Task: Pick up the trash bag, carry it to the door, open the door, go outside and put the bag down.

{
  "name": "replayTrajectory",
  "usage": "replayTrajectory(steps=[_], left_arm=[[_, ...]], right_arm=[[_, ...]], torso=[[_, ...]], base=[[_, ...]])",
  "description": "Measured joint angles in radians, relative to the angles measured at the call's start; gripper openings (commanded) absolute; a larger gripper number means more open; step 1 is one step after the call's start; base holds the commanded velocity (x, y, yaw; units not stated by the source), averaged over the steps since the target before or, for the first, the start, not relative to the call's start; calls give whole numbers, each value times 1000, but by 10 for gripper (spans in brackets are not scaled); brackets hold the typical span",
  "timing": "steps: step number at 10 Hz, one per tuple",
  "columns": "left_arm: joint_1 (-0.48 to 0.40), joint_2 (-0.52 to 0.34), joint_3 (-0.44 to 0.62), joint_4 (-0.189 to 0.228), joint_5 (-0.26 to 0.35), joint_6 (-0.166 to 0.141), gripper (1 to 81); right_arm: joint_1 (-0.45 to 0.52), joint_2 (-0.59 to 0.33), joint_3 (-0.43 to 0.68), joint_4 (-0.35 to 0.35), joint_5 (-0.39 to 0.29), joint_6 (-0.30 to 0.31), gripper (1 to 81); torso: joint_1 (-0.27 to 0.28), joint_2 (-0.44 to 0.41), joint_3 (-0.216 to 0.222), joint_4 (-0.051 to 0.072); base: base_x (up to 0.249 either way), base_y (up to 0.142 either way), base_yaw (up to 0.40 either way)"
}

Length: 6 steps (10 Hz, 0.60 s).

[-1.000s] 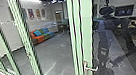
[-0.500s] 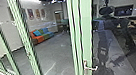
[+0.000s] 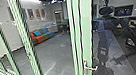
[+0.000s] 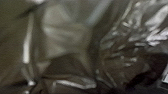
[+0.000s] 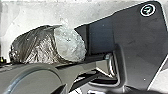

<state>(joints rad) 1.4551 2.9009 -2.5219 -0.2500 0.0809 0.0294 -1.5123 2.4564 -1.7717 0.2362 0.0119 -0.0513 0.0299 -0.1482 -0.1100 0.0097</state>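
Observation:
A door in a green frame (image 3: pixel 87 25) stands before me in the head view, with its metal lever handle (image 3: pixel 91 68) low on the frame. In the right wrist view the trash bag (image 5: pixel 37 46) hangs or rests beside my base; it is dark, shiny and crumpled, with a pale, translucent bulge (image 5: pixel 70 43) at one side. Creased dark plastic (image 4: pixel 140 47) lies very close to the camera in the left wrist view. Whether my left gripper grasps it cannot be made out.
Green posts (image 3: pixel 26 45) divide the glass wall at the left. Through the glass are a grey floor (image 3: pixel 57 54) and a low orange, green and blue sofa (image 3: pixel 41 35). Dark, reflected shapes overlap the room at the right, where a wall screen (image 3: pixel 124 11) shows.
The head view is almost unchanged. At the far right, the dark and pale shapes seen in or through the glass have altered.

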Motion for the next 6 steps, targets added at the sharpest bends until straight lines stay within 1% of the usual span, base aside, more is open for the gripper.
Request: replayTrajectory(steps=[2, 3, 4, 5, 6], left_arm=[[0, 6, 1, 0, 0, 0, 10], [0, 5, 1, 0, 0, 0, 10], [0, 6, 1, 0, 0, 0, 10], [0, 6, 1, 0, 0, 0, 10], [1, 6, 1, 0, 0, 0, 10]], right_arm=[[20, -112, 157, 9, 7, 19, 811], [39, -163, 229, 24, 8, 26, 811], [70, -224, 327, 57, 13, 34, 811], [96, -268, 396, 79, 14, 38, 811], [144, -344, 499, 113, 14, 46, 811]], torso=[[0, 0, 0, 0], [0, 0, 0, 0], [0, 0, 0, 0], [0, 0, 0, 0], [0, 0, 0, 0]], base=[[0, 0, 0], [0, 0, 0], [0, 0, 0], [0, 0, 0], [0, 0, 0]])
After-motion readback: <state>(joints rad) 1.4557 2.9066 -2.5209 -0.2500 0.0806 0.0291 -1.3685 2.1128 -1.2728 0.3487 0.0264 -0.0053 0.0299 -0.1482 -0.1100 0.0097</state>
